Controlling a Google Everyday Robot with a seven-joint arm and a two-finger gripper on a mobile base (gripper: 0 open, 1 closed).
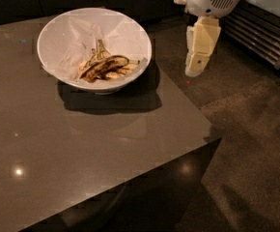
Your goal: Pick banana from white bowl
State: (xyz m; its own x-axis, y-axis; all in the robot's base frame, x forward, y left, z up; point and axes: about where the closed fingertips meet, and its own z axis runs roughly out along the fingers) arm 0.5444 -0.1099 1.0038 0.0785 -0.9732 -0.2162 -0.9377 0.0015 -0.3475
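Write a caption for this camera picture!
Gripper hangs beside the table, apart from the banana lying in the white bowl.

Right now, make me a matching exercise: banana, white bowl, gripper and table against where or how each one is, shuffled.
1 banana
2 white bowl
3 gripper
4 table

A hangs in the air, right of the bowl
B dark grey, carries the bowl
C round, standing on the table
D brown-blotched, lying in the bowl

Pairs: 1-D, 2-C, 3-A, 4-B
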